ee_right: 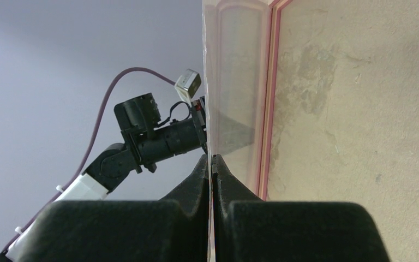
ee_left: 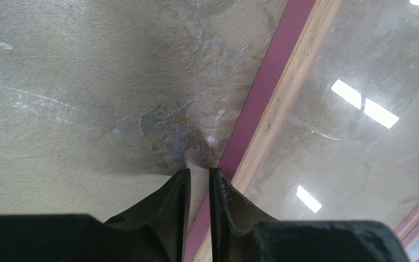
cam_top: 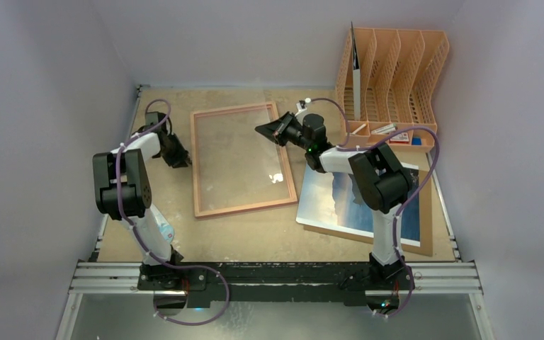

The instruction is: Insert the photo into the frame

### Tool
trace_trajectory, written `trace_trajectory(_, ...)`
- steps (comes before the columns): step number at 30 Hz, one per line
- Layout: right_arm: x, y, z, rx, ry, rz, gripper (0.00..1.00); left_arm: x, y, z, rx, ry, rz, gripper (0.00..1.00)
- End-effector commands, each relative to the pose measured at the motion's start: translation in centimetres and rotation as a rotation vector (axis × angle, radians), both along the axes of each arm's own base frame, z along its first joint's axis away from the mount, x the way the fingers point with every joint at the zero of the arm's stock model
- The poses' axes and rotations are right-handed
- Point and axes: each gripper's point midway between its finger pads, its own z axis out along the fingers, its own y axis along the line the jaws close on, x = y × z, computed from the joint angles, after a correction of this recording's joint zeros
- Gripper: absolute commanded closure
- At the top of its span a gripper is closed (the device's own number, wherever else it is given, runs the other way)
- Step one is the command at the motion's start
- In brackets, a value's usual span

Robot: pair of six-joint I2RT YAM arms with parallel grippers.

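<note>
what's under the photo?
The photo lies on a brown backing sheet, visible only along its near and right edges. The rest is hidden by the photo and the right arm.

Left arm (cam_top: 124, 184), right arm (cam_top: 379, 180): black joints, white links, purple cables (cam_top: 433, 166) (looped); black left claw (ee_left: 199, 173).

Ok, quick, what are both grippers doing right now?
Left gripper: jaws nearly closed at the frame edge; grip cannot be told.
Right gripper: shut on a thin clear sheet.
</note>
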Motion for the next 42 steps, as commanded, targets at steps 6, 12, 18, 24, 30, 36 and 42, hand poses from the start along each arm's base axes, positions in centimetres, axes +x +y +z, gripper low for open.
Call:
trace_trajectory(6,-0.2,0.5,3.1,0.046,-0.099,0.025,1.00,0.4,-0.7,-0.2,-0.038,-0.012,-0.002,0.79)
trace_trajectory(12,0.1,0.9,1.9,0.020,-0.083,0.047,1.00,0.4,-1.1,-0.3,-0.054,-0.013,-0.017,0.79)
trace_trajectory(18,0.3,1.2,0.8,0.004,-0.067,0.058,1.00,0.2,-2.4,-0.9,-0.056,0.005,-0.055,0.79)
trace_trajectory(24,0.5,1.3,-0.1,-0.009,-0.065,0.062,1.00,0.1,-2.4,-1.1,-0.047,0.015,-0.055,0.79)
trace_trajectory(30,0.7,1.2,-0.7,-0.041,-0.087,0.056,0.82,0.0,-2.0,-0.9,-0.029,0.018,-0.052,0.79)
trace_trajectory(36,1.2,0.8,-0.7,-0.060,-0.147,0.063,0.78,0.0,-1.9,-0.8,-0.022,0.018,-0.052,0.79)
trace_trajectory(42,1.7,0.7,-1.1,-0.078,-0.197,0.061,0.92,0.0,-1.9,-0.7,-0.020,0.018,-0.054,0.79)
